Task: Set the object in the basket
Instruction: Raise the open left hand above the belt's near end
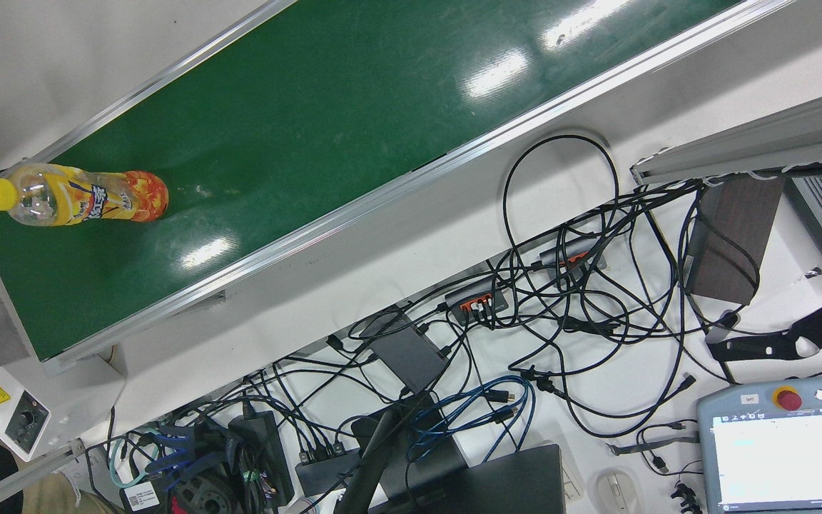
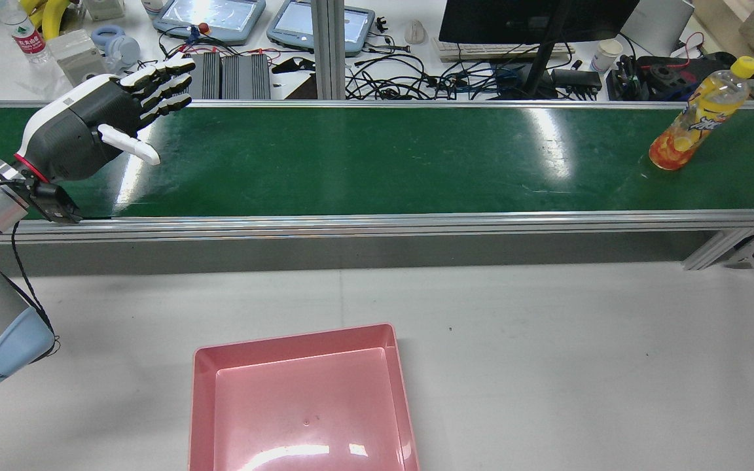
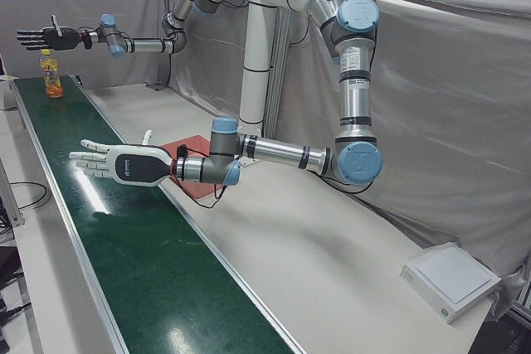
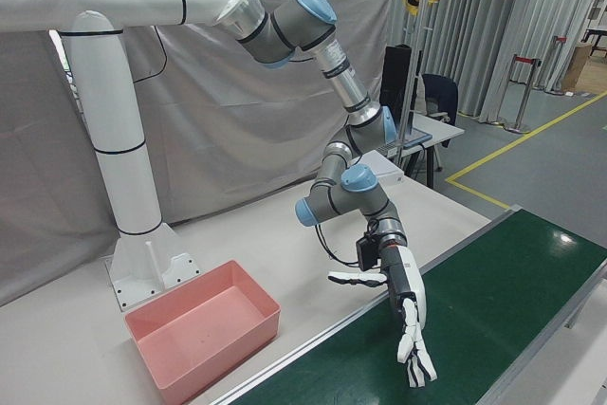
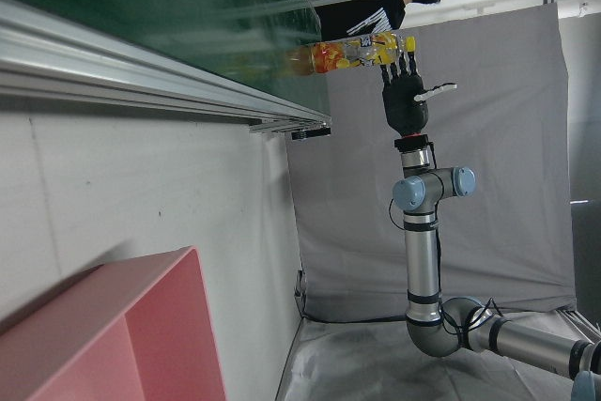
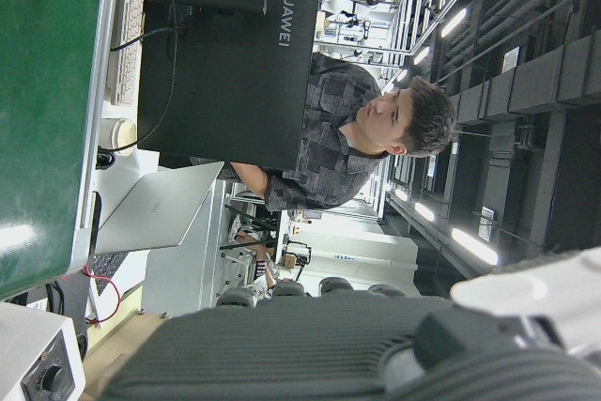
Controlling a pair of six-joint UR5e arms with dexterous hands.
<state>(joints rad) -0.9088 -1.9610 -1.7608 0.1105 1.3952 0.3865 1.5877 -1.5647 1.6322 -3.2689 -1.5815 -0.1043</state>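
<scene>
A yellow-capped bottle of orange drink [image 2: 694, 127] stands upright at the right end of the green conveyor belt [image 2: 377, 157]; it also shows from above [image 1: 72, 196] and far off [image 3: 51, 75]. My right hand [image 3: 46, 37] hovers open beside that bottle, fingers stretched out flat and clear of it, and appears again as the right hand [image 5: 406, 100] beside the bottle [image 5: 347, 52]. My left hand [image 2: 99, 124] is open with fingers spread over the belt's left end, holding nothing; the same left hand [image 4: 406, 310] hangs over the belt. The pink basket [image 2: 295, 337] sits empty on the white table.
Aluminium rails [image 2: 377, 222] edge the belt. Beyond it a desk carries tangled cables [image 1: 561, 307], teach pendants [image 2: 210, 16] and a monitor [image 2: 534, 19]. A person [image 6: 347, 129] sits there. A white box [image 3: 452, 279] lies on the table's far corner.
</scene>
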